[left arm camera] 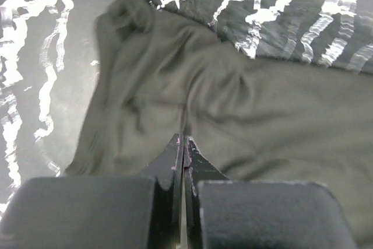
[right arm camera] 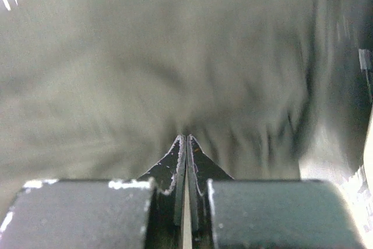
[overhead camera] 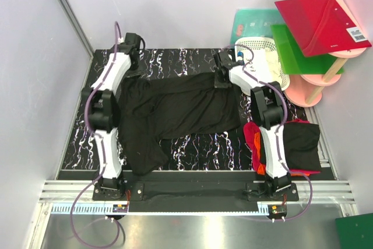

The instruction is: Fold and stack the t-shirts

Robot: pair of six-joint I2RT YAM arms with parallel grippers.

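Left tool [left arm camera: 184, 139] and right tool [right arm camera: 186, 138] each clamp tight the far edge of the black t-shirt [overhead camera: 175, 106].

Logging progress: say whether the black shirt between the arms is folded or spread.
Spread but rumpled: the black shirt lies open across the table, unfolded.

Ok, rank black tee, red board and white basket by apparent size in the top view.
1. black tee, clearly largest.
2. red board, though it sits raised, nearer the camera.
3. white basket, partly hidden by the right arm.

High rear overview, wrist views seemingly hugging tee [overhead camera: 175, 106]
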